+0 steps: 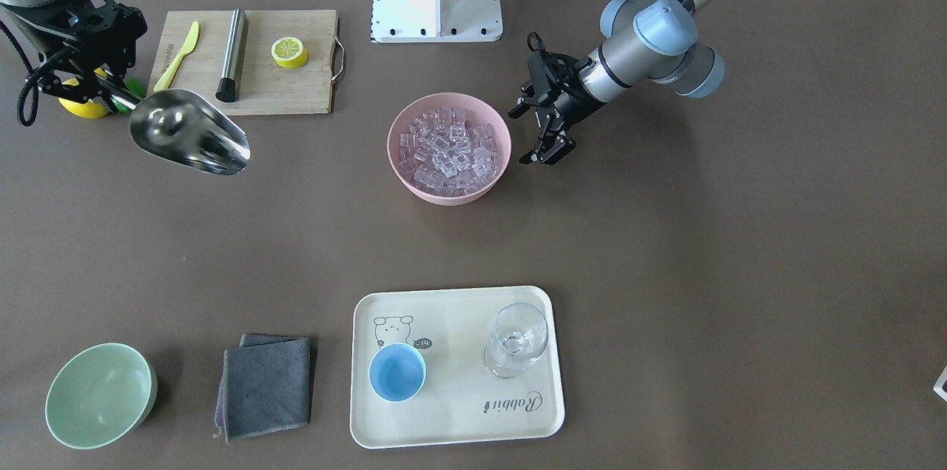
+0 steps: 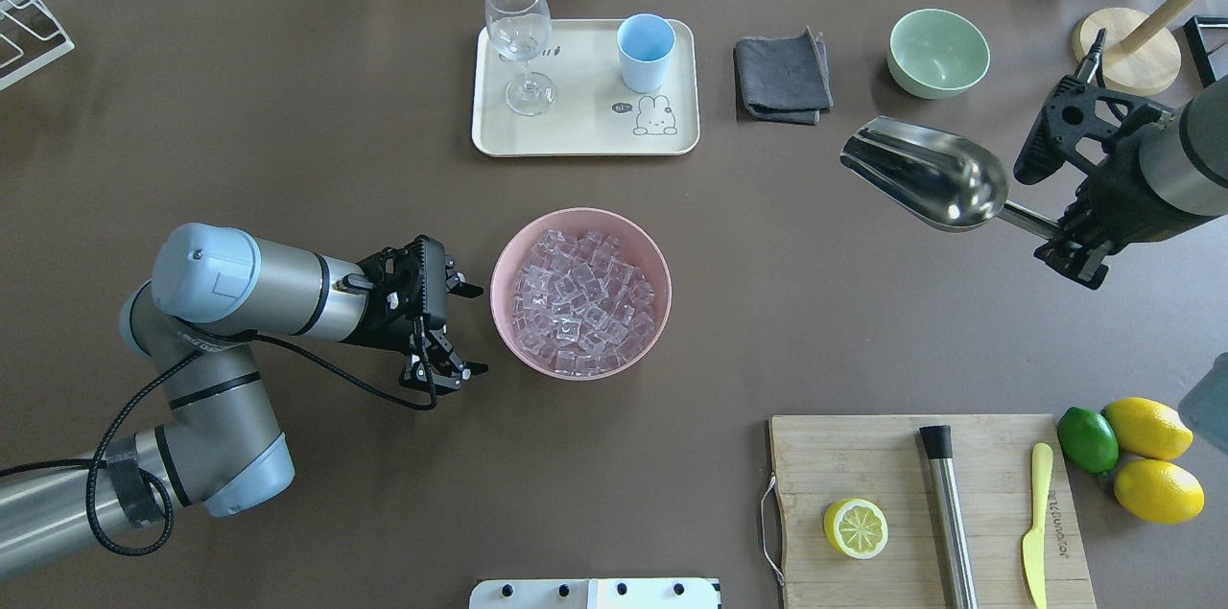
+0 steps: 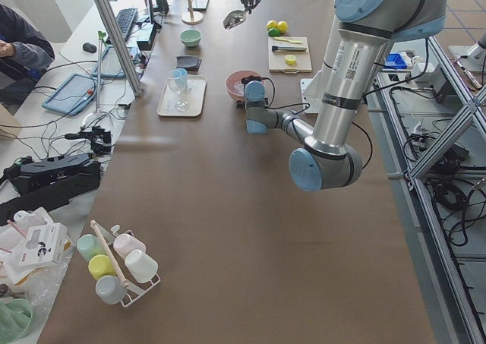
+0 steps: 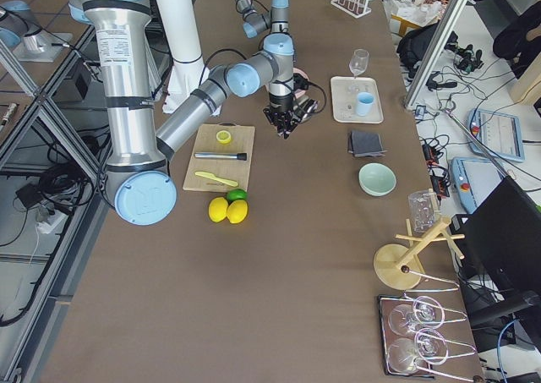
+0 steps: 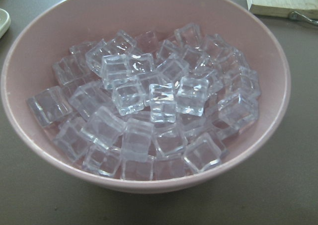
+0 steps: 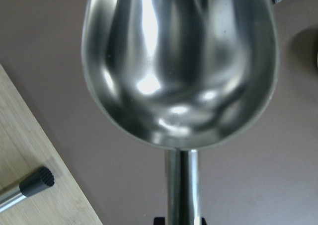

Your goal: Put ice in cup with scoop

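Observation:
My right gripper point(image 2: 1073, 235) is shut on the handle of the shiny steel scoop point(image 2: 926, 177), holding it empty in the air at the right side, well away from the bowl. The scoop also shows in the front view point(image 1: 189, 133) and the right wrist view point(image 6: 179, 61). The ice point(image 2: 580, 302) fills a pink bowl point(image 2: 499, 297) at table centre, close up in the left wrist view point(image 5: 149, 106). My left gripper point(image 2: 475, 329) is open and empty, just beside the bowl's left side. The light-blue cup point(image 2: 646, 51) stands empty on a cream tray point(image 2: 576, 134).
A stemmed glass point(image 2: 520, 38) shares the tray. A grey cloth point(image 2: 782, 77) and green bowl point(image 2: 938, 53) lie beside it. A cutting board point(image 2: 863, 456) holds a lemon half point(image 2: 855, 527), steel rod point(image 2: 950, 513) and yellow knife point(image 2: 1034, 523). Lemons and a lime point(image 2: 1087, 437) lie beside it.

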You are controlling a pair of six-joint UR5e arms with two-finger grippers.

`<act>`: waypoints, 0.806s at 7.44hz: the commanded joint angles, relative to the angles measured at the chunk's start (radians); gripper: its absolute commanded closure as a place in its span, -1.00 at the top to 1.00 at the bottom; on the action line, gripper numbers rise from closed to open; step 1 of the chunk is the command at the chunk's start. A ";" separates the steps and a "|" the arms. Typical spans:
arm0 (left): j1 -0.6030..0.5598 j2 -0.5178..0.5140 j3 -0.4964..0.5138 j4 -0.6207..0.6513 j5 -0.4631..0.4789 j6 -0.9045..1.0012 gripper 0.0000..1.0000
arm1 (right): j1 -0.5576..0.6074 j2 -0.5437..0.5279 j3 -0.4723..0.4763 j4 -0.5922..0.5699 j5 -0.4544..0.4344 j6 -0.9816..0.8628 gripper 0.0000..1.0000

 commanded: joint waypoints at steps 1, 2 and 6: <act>0.000 -0.004 0.072 -0.149 0.009 0.058 0.96 | 0.001 0.207 0.004 -0.371 -0.140 -0.322 -1.00; -0.014 -0.004 0.105 -0.224 0.009 0.055 0.96 | -0.001 0.304 -0.041 -0.490 -0.152 -0.383 -1.00; -0.038 -0.083 0.232 -0.275 0.005 -0.012 0.96 | -0.089 0.550 -0.217 -0.736 -0.255 -0.522 -1.00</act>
